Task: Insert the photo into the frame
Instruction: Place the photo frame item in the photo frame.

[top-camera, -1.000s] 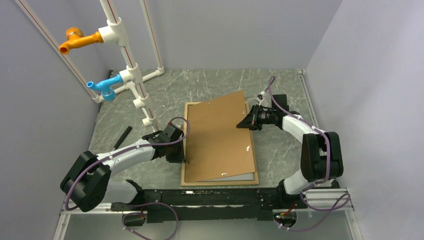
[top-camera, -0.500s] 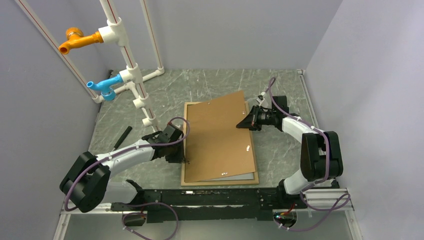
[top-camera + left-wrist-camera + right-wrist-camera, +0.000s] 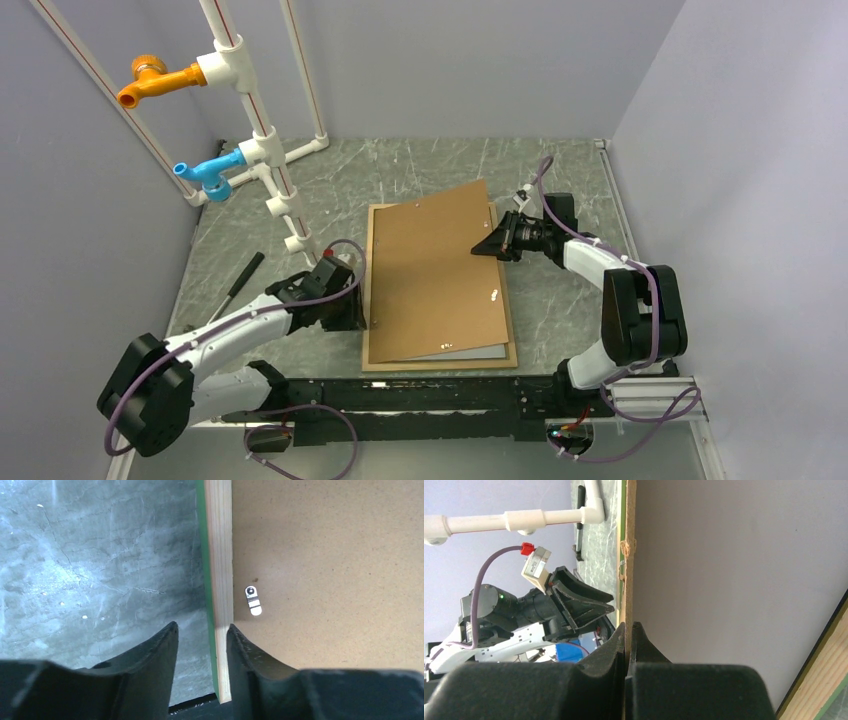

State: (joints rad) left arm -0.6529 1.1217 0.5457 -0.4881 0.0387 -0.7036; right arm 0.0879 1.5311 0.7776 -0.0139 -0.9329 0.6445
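Left gripper (image 3: 360,318) (image 3: 200,642) is low at the frame's left rail. Jaws apart and straddling the rail: the right finger is against the wood face, the left finger is off the green side with table showing in the gap. Not clamped.

Right gripper (image 3: 488,245) (image 3: 628,627) has its jaws pressed together on the right edge of the backing board (image 3: 430,270) (image 3: 325,555) (image 3: 627,580), a thin pinch seen edge-on in the right wrist view.

Frame (image 3: 440,365) (image 3: 220,555) (image 3: 824,680) lies flat mid-table, nearer the near edge, pale wood face up, green on the outer side.

Brown board sits on top of the frame, skewed. Its left edge runs along the left rail, its far right corner pokes past the frame's far rail, and its right side is raised off the frame where the right gripper holds it.

Small metal turn clip (image 3: 253,600) is on the board just beside the left rail.

Pale grey sheet (image 3: 470,352) shows inside the frame under the board's near edge. Cannot tell whether it is the photo's white back or the glass. The same kind of pale surface fills the right wrist view beside the board's edge.

Black stick (image 3: 240,278) lies on the table (image 3: 560,180) near the left edge, apart from the frame. White pipe stand (image 3: 262,140) with an orange tap (image 3: 150,82) and a blue tap (image 3: 205,172) is at the far left corner.
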